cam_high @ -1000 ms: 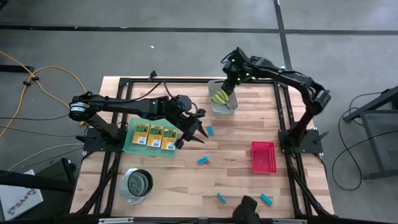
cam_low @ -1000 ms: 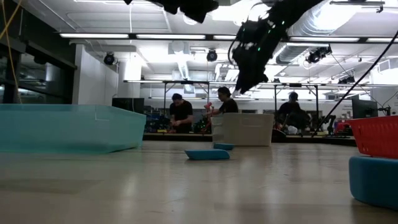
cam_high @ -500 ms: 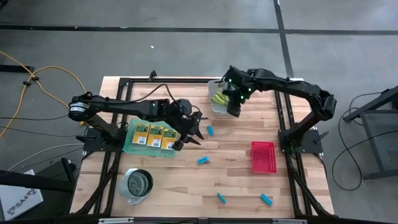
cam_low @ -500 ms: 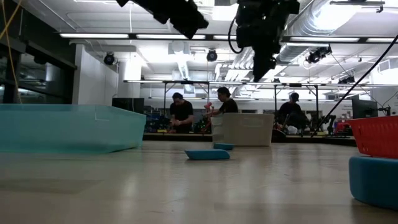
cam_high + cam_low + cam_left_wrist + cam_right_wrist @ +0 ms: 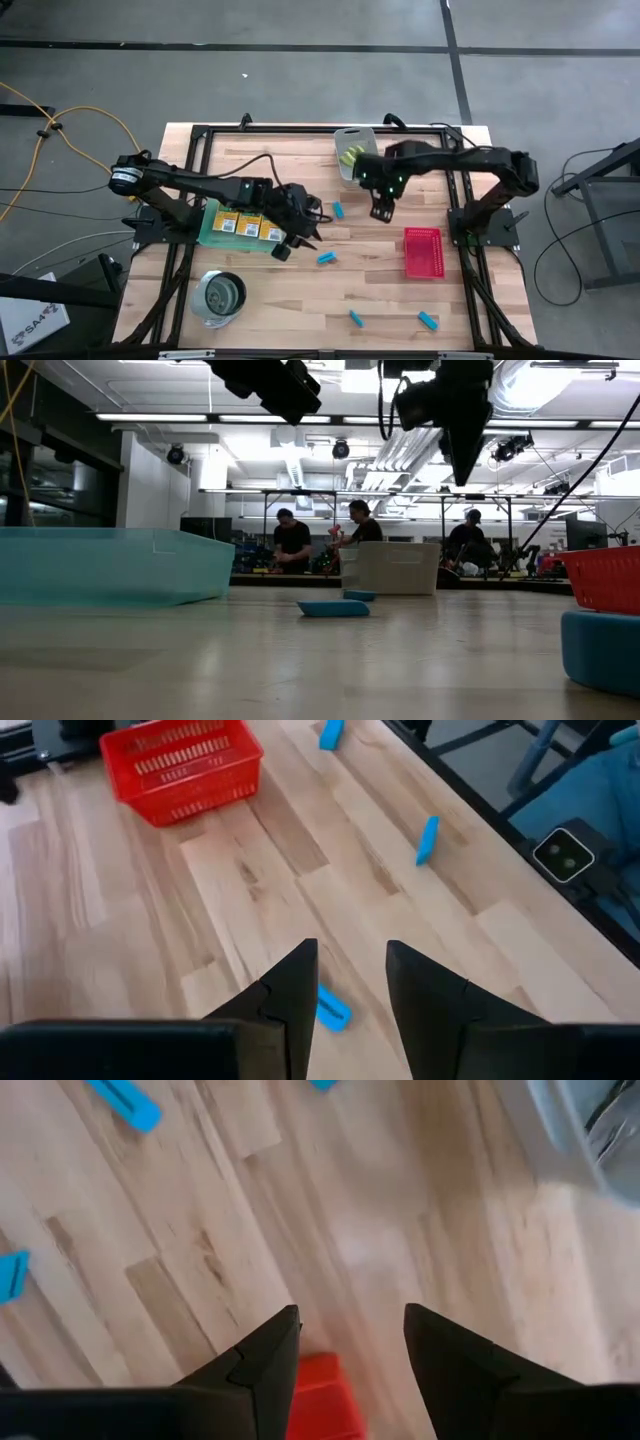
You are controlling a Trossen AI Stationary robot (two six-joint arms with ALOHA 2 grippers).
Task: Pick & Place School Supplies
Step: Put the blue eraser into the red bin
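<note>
Three yellow-and-green crayon boxes (image 5: pixel 247 223) lie flat in the green bin (image 5: pixel 210 236). Just right of them my left gripper (image 5: pixel 299 236) hangs open and empty, slanting down above a light-blue block (image 5: pixel 333 1010) that lies on the table. More blue blocks (image 5: pixel 338 210) (image 5: pixel 356 318) (image 5: pixel 428 321) lie scattered on the wood. My right gripper (image 5: pixel 383 206) hangs open and empty over bare wood, pointing down, between the grey bin (image 5: pixel 353 158) and the red tray (image 5: pixel 422 252). Yellow-green tool handles (image 5: pixel 351 156) rest inside the bin.
A round metal cup (image 5: pixel 220 295) stands near the front left corner. The red tray (image 5: pixel 180 768) sits at the right, the grey bin (image 5: pixel 390 567) at the far edge. A black frame rail (image 5: pixel 455 200) borders the table. People stand in the room beyond.
My right gripper has swung from above the grey bin toward the table's near edge and middle, tipping until it points down, still open and empty. My left gripper has gone a little toward the near edge and down. The tools stay in the bin.
</note>
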